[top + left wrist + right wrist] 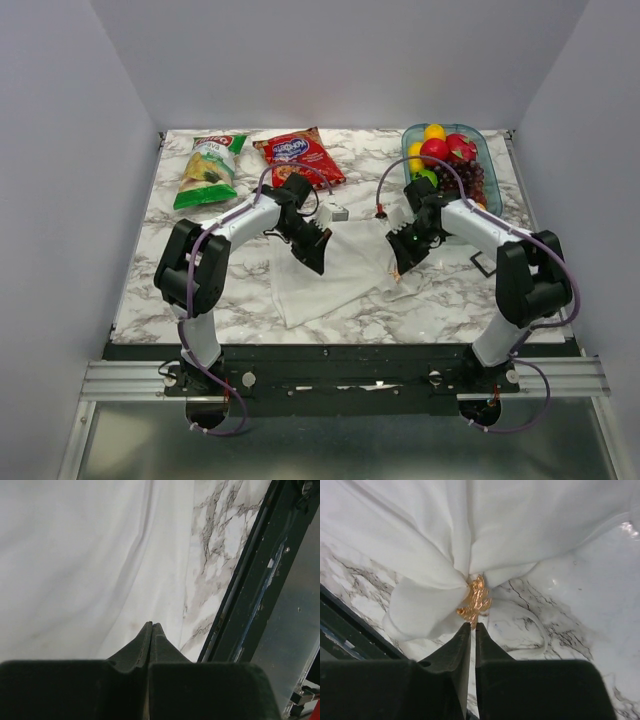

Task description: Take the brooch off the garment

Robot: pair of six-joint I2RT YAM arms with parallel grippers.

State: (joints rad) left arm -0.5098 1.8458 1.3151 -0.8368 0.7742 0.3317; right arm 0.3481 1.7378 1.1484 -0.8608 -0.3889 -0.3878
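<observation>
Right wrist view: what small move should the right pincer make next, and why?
Probably a gentle pull of the right pincer straight back, away from the cloth. Its tips look closed on the lower edge of the gold brooch, which gathers the white garment into a pucker, so the pin is not yet free. The left pincer is shut over the garment farther along.

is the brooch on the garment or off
On: the gold brooch sits at the gathered tip of the white garment.

brooch point(475, 600) shiny gold metal, crinkled; garment point(530, 525) soft matt white cloth, creased; desk point(600, 630) glossy, smooth, marble-look; right tool point(473, 626) matt black.
</observation>
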